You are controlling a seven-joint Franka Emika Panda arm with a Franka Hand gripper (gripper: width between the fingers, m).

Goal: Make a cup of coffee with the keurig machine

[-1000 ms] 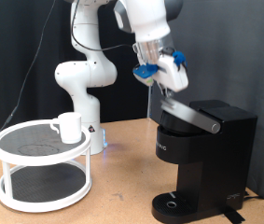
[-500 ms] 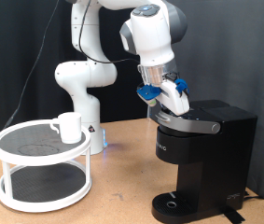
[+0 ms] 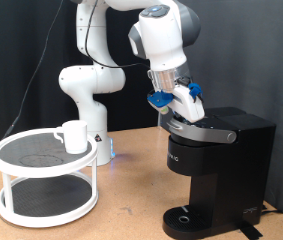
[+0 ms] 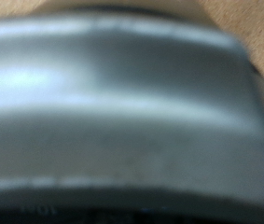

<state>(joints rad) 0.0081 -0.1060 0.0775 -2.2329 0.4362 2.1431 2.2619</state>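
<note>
The black keurig machine stands at the exterior view's right, its rounded lid nearly down. My gripper rests on top of the lid's front, pressing against it. The wrist view is filled by the blurred grey lid surface; no fingers show there. The white cup sits on the top tier of a round white rack at the exterior view's left, far from the gripper. Nothing shows between the fingers.
The white robot base stands behind the rack. The wooden table carries the rack and machine. The machine's drip base has nothing on it. A black curtain is behind.
One second ago the lid stood tilted open with my gripper higher; the gripper has come down and the lid has swung nearly shut. No visible movement in the last half second.
</note>
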